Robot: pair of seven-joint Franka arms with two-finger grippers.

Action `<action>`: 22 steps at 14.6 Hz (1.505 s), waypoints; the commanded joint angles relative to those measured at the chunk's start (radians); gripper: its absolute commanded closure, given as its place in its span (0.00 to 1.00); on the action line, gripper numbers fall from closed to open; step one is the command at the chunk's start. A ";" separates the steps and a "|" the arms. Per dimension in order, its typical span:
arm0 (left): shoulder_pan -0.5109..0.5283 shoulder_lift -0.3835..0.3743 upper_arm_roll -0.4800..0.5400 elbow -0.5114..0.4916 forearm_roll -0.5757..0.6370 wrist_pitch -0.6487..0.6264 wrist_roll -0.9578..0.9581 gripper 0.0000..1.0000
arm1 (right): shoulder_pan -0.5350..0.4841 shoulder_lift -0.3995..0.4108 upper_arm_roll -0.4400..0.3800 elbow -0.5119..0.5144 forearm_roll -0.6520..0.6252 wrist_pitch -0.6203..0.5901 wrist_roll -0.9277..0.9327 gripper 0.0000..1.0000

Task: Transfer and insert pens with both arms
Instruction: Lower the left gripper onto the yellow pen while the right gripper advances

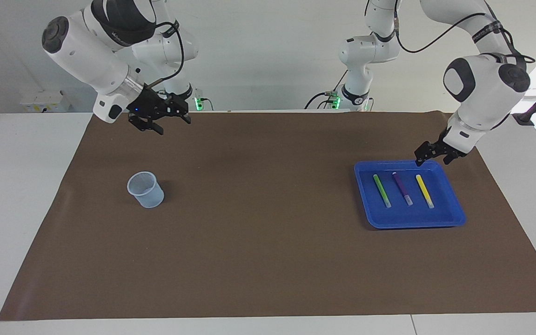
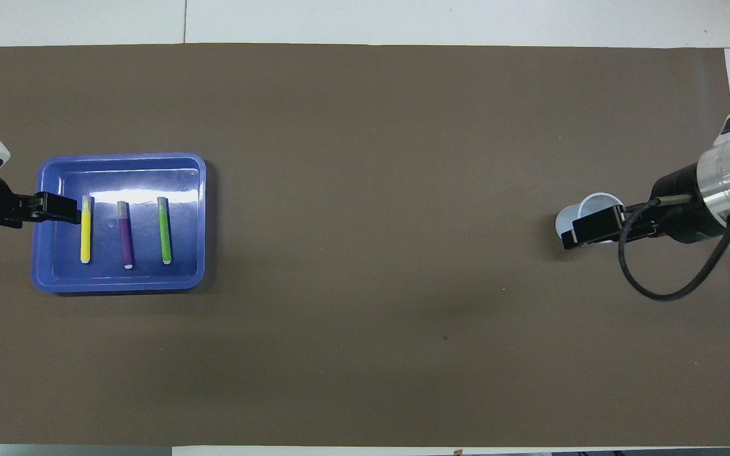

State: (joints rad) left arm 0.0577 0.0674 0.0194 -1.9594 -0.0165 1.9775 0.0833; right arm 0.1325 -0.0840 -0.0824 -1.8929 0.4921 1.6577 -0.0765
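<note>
At the upper left of the facing view, the right arm's black two-finger gripper is held in the air over the brown mat covering the white tabletop; its jaws are spread wide and nothing is held. Below it, left of centre, a translucent pale-blue plastic cup stands upright on the mat. At the right of the frame, a shallow blue rectangular plastic tray rests on the mat. Three slim marker pens lie side by side inside it, apart from one another: the green pen, the purple pen and the yellow pen. The left arm's black two-finger gripper is poised over the tray's upper rim, jaws spread wide, nothing held.
</note>
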 commanded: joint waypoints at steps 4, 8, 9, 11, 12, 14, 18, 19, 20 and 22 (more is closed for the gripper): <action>0.077 0.166 -0.007 0.004 0.009 0.172 0.062 0.01 | 0.065 -0.002 0.001 -0.164 0.239 0.136 0.069 0.00; 0.099 0.178 -0.007 -0.042 0.007 0.218 0.082 0.04 | 0.142 -0.022 0.001 -0.259 0.422 0.312 0.099 0.00; 0.093 0.180 -0.009 -0.052 0.007 0.218 0.082 0.04 | 0.166 -0.022 0.001 -0.262 0.424 0.354 0.147 0.00; 0.090 0.199 -0.009 -0.056 0.006 0.215 0.082 0.05 | 0.235 -0.013 0.003 -0.268 0.462 0.418 0.219 0.00; 0.088 0.203 -0.010 -0.056 0.006 0.215 0.082 0.08 | 0.239 0.004 0.001 -0.268 0.512 0.431 0.216 0.00; 0.065 0.207 -0.009 -0.056 0.006 0.218 0.081 0.11 | 0.236 0.009 0.001 -0.268 0.531 0.429 0.205 0.00; 0.065 0.221 -0.009 -0.056 0.006 0.225 0.084 0.23 | 0.222 0.013 0.000 -0.268 0.531 0.451 0.126 0.00; 0.065 0.223 -0.009 -0.055 0.006 0.227 0.084 0.26 | 0.223 0.012 0.001 -0.268 0.531 0.453 0.123 0.00; 0.067 0.224 -0.009 -0.056 0.006 0.228 0.087 0.28 | 0.229 0.012 0.001 -0.268 0.534 0.452 0.123 0.00; 0.073 0.226 -0.007 -0.056 0.006 0.233 0.090 0.31 | 0.242 0.010 0.003 -0.268 0.534 0.455 0.123 0.00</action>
State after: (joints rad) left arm 0.1308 0.2925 0.0041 -2.0015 -0.0165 2.1812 0.1579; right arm 0.3675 -0.0671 -0.0868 -2.1490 0.9985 2.0921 0.0763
